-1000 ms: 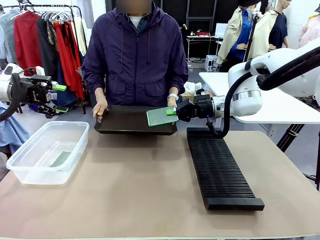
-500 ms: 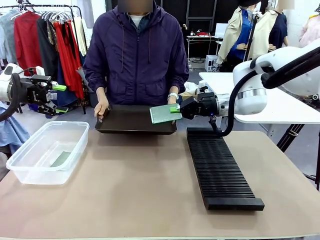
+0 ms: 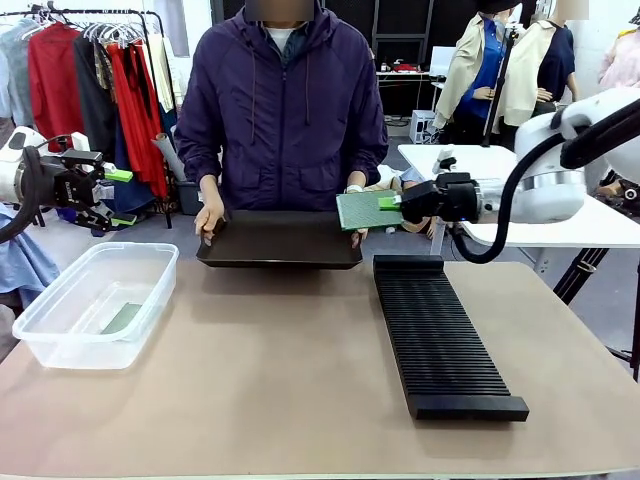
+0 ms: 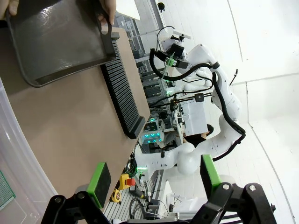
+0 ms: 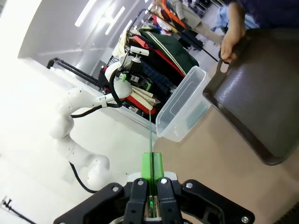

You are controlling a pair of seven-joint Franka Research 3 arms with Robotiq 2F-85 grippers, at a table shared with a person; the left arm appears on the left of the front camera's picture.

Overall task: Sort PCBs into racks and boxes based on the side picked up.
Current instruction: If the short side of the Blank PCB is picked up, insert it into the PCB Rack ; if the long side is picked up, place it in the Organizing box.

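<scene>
L fingers (image 3: 118, 175) spread, empty, off counter's left edge; L wrist cam shows the bare gap. Clear tub (image 3: 60, 300) at left edge w/ one PCB (image 3: 122, 318) inside. Person holds black tray (image 3: 280, 245) at far edge. R fingers (image 3: 392, 203) clamp 2nd PCB (image 3: 366, 210) in air by tray's right end, near rack (image 3: 435, 335). Front cam shows its face, R wrist cam edge-on.

Front across table (image 3: 280, 360), wrists rolled (tub (image 3: 75, 352) shared)

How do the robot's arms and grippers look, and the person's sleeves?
The left arm and right arm are white and rounded, the right with a black cable. The left gripper and right gripper: black, green pads. The person's sleeves are dark purple.
</scene>
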